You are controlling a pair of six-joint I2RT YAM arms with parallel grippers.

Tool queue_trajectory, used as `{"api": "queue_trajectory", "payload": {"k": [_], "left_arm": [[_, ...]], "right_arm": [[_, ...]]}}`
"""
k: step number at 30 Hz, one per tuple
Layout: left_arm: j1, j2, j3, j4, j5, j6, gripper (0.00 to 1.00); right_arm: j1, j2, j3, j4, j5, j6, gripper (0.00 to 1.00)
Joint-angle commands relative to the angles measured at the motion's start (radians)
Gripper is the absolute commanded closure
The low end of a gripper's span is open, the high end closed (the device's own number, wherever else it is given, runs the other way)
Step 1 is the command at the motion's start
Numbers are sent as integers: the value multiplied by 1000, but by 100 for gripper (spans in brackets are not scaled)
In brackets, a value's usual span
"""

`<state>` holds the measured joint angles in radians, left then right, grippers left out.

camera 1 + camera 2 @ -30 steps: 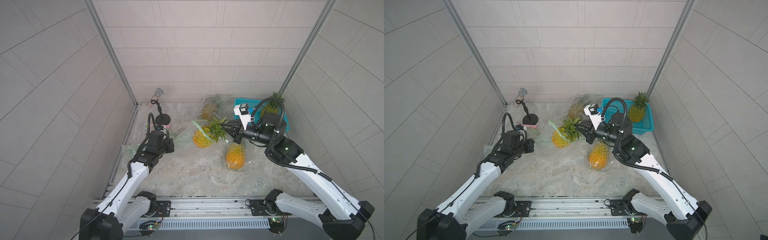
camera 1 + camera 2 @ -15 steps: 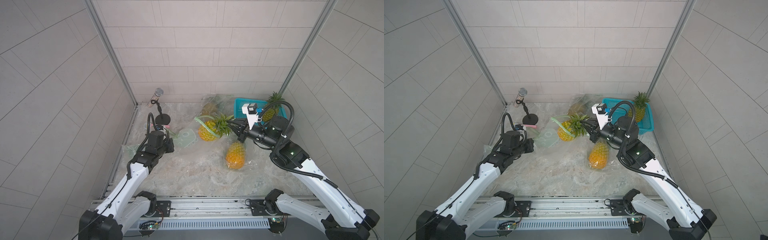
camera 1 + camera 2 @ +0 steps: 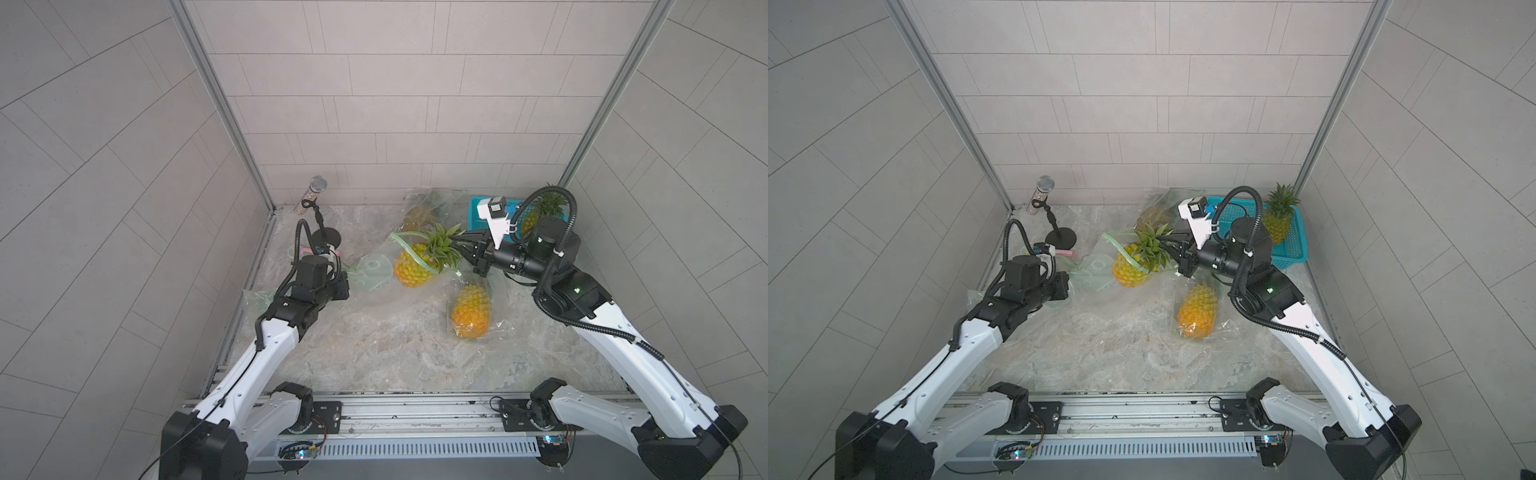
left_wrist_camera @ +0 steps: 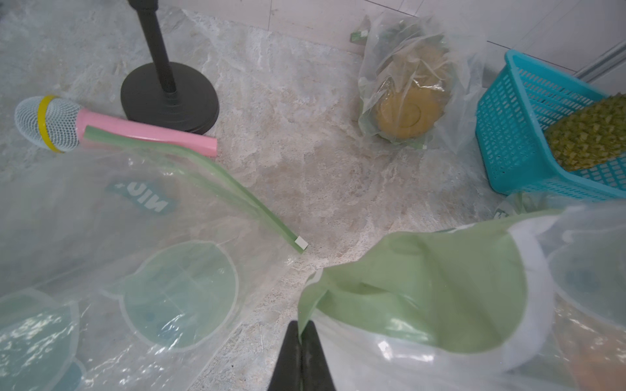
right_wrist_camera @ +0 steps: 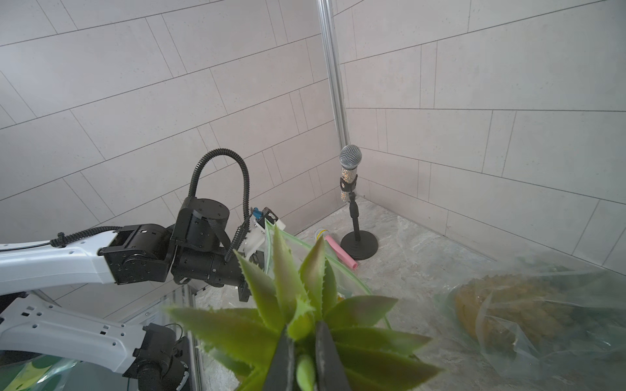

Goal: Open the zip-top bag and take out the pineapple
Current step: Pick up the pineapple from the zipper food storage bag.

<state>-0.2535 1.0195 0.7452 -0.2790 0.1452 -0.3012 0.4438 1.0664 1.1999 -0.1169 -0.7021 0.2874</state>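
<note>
**Pineapple drawn out of its bag as two robot arms pull apart**

The right hand (image 5: 305,342), pinched almost shut on the leafy crown, has lifted the pineapple (image 3: 411,270) up and back over the last second. The fruit now hangs above the counter (image 3: 374,353), its crown out past the mouth of the zip-top bag (image 3: 372,272) but its body still inside. The left hand (image 4: 300,338), fully closed on a green corner of the film, stays put as anchor. The removal is still under way, and the green zip strip (image 3: 398,239) still loops across the fruit. The left hand's tips are hidden under its wrist in both top views, and the right wrist view shows only the crown.
</note>
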Motion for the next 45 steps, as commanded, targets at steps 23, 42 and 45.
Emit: {"api": "queue_trajectory", "payload": {"k": [23,42,45], "left_arm": [[36,13,33,-4,-47,83,100],[39,17,29,-12,-82,68,100],[38,20,26,-12,-96,58,100]], "right_arm": [[-162,-104,98,114,-160,44,100],[-162,-142,77,110,-129,26,100],[-162,-159,55,129,-105,23,100]]}}
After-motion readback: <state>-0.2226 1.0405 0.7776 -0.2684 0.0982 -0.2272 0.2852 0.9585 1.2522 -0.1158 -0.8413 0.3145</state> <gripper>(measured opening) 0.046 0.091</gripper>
